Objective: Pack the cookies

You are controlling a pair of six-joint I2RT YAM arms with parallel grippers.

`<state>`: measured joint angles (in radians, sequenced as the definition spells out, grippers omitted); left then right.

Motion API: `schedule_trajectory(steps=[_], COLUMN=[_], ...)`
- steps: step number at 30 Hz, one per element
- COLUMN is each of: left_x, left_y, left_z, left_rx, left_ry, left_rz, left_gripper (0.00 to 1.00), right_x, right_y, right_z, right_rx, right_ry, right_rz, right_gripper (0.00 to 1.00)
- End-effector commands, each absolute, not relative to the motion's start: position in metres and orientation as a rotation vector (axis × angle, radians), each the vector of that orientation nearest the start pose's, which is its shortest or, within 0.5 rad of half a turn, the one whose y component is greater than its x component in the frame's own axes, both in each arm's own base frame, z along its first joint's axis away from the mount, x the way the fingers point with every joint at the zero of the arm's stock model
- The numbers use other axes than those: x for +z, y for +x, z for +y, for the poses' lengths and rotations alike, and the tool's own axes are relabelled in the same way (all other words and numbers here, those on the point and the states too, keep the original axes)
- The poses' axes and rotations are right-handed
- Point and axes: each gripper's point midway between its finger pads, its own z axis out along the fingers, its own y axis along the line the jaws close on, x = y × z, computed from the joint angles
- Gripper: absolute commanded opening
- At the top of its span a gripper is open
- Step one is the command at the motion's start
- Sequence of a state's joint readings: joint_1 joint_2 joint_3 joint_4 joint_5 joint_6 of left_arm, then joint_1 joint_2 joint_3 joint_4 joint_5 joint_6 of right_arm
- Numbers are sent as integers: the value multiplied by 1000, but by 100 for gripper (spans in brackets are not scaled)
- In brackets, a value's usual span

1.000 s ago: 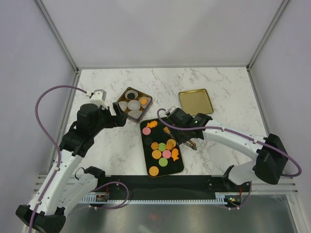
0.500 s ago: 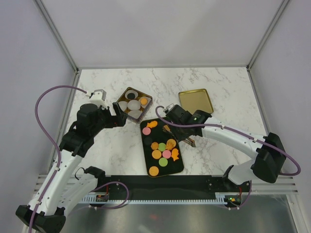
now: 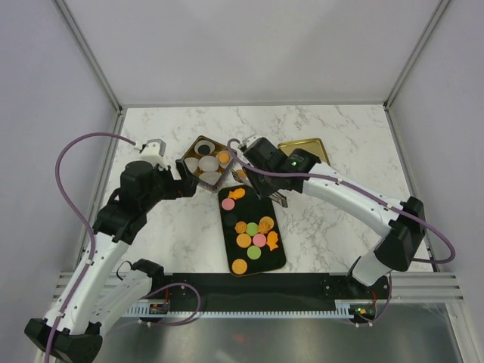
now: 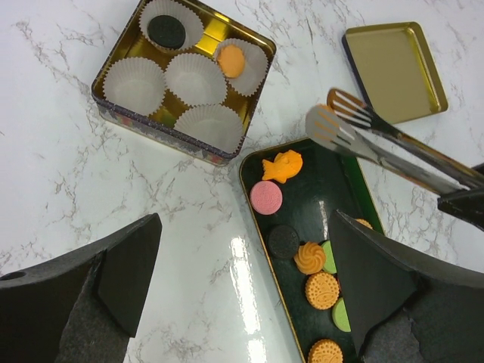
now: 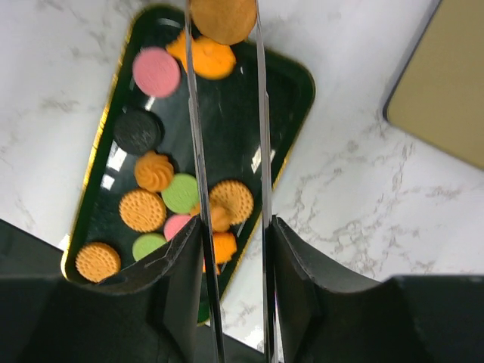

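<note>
Several orange, pink and green cookies (image 3: 254, 236) lie on a black tray (image 3: 243, 210); they also show in the left wrist view (image 4: 266, 197) and the right wrist view (image 5: 157, 72). My right gripper (image 5: 231, 253) is shut on metal tongs (image 5: 262, 136), which pinch a round orange cookie (image 5: 223, 17) above the tray's far end. The tongs' tips (image 4: 333, 117) hang just right of the open gold tin (image 4: 113, 102). The tin holds white paper cups; one has an orange cookie (image 4: 231, 60), one a black cookie (image 4: 165, 30). My left gripper (image 4: 249, 280) is open and empty over bare table beside the tray.
The tin's gold lid (image 3: 304, 157) lies upside down on the marble table at the back right of the tray. A black cookie (image 4: 285, 240) also lies on the tray. White walls enclose the table on three sides.
My right arm has lifted off the tray and swung back and left toward the tin, carrying the tongs and the orange cookie. The left arm has not moved.
</note>
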<state>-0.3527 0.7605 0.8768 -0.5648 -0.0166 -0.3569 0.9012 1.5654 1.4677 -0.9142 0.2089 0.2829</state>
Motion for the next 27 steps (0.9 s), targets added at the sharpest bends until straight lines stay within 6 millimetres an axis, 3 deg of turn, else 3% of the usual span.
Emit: schedule_trajectory(steps=[1, 6, 13, 15, 17, 21, 27], left_x=[249, 248, 244, 244, 244, 242, 242], left_y=[261, 263, 263, 264, 264, 263, 264], left_z=[-107, -106, -107, -107, -106, -106, -106], left_rx=[-440, -433, -437, -436, -435, -435, -433], left_ry=[-13, -16, -14, -15, -17, -19, -20], left_rz=[2003, 2006, 2019, 2019, 2018, 2024, 2025], left_gripper=[100, 100, 100, 100, 100, 100, 100], right_x=[214, 221, 199, 184, 183, 167, 159], right_y=[276, 302, 334, 341, 344, 352, 355], right_z=[305, 348, 395, 402, 407, 407, 403], right_rx=[236, 303, 330, 311, 313, 271, 232], right_ry=[-704, -722, -739, -743, -743, -729, -720], right_rz=[2360, 2325, 2324, 2339, 2333, 2354, 2359], right_gripper=[45, 45, 45, 45, 45, 45, 45])
